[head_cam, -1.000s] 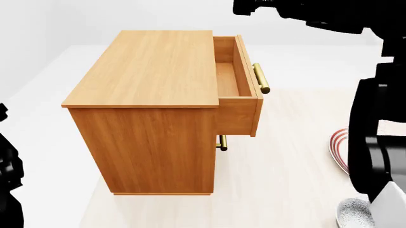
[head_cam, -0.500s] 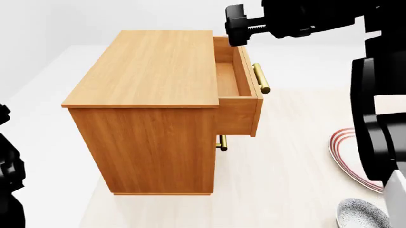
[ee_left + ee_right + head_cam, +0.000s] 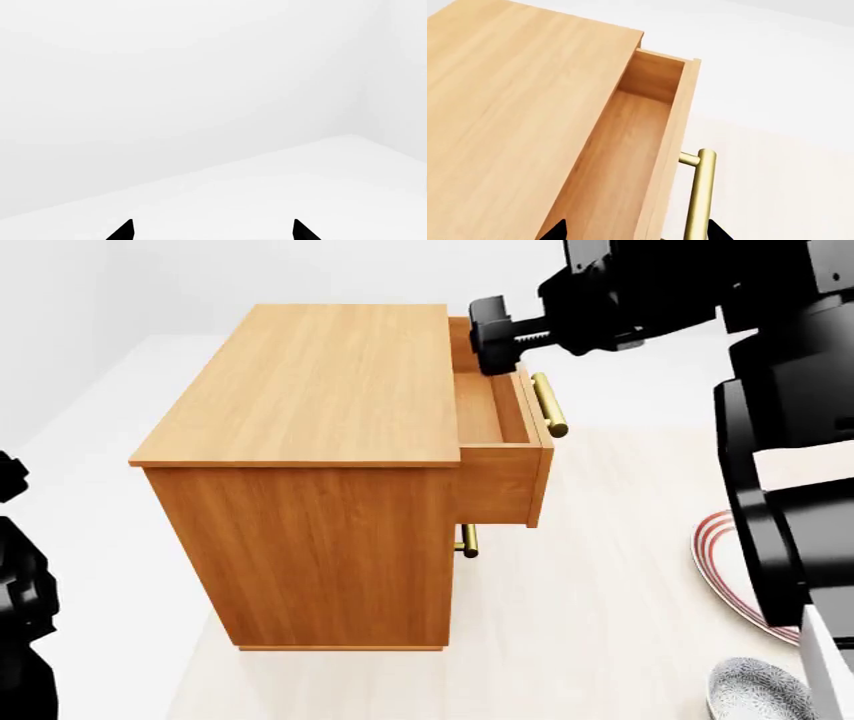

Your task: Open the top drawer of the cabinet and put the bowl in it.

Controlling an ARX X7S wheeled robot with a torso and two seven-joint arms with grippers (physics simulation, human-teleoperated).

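Observation:
The cabinet (image 3: 320,440) stands centre-left in the head view. Its top drawer (image 3: 497,415) is pulled partly out to the right, showing an empty wooden box and a brass handle (image 3: 549,405). My right gripper (image 3: 491,340) hovers over the drawer's far end, open and empty. In the right wrist view its gripper (image 3: 635,232) is spread over the drawer front (image 3: 664,165) and the handle (image 3: 700,195). The speckled bowl (image 3: 758,690) sits on the floor at the bottom right, far from both grippers. My left gripper (image 3: 210,232) is open and empty, facing bare white wall.
A red-ringed white plate (image 3: 721,565) lies on the floor right of the cabinet, partly hidden by my right arm. A lower drawer's brass handle (image 3: 467,540) pokes out below the open drawer. My left arm (image 3: 16,620) shows at the left edge.
My right arm has swung down and to the left, bringing its gripper from the top edge to just above the open drawer's far end. The cabinet, drawer and bowl have not moved.

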